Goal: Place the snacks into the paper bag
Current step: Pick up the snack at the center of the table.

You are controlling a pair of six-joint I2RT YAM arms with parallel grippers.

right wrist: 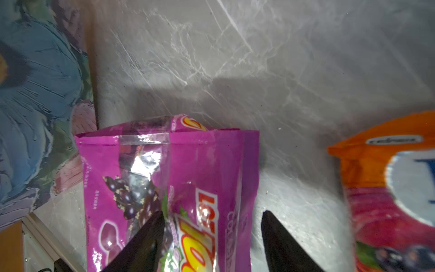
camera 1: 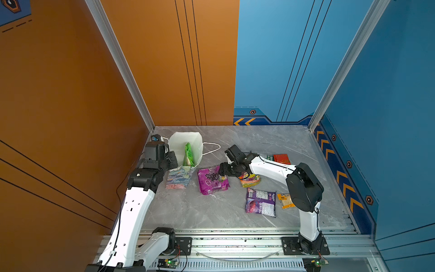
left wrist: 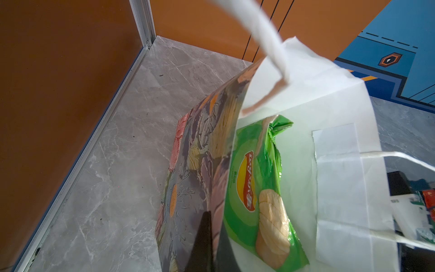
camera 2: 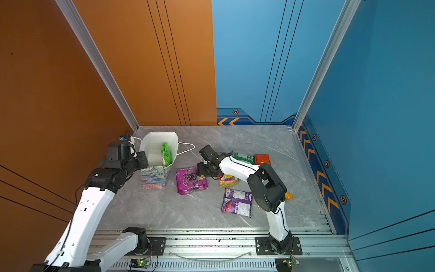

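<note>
The paper bag (camera 1: 180,178) stands upright at the back left, mouth open, with the green Lay's packet (camera 1: 189,155) inside it. My left gripper (left wrist: 215,245) is shut on the bag's left wall (left wrist: 204,164), one finger outside and one inside. The magenta grape packet (camera 1: 213,180) lies flat just right of the bag. My right gripper (right wrist: 213,213) is open low over the packet's (right wrist: 188,169) right edge, one finger on it and the other past its edge on the table. In both top views the right gripper (camera 2: 200,169) sits at the packet's right side.
Several other snacks lie to the right: an orange and red packet (camera 1: 250,180) under the right arm, a purple one (camera 1: 260,202), a small yellow-orange one (camera 1: 286,200), a green-white one (camera 1: 267,157) and a red one (camera 1: 281,159). The bag's cord handle (camera 1: 211,148) sticks out in the air to the right.
</note>
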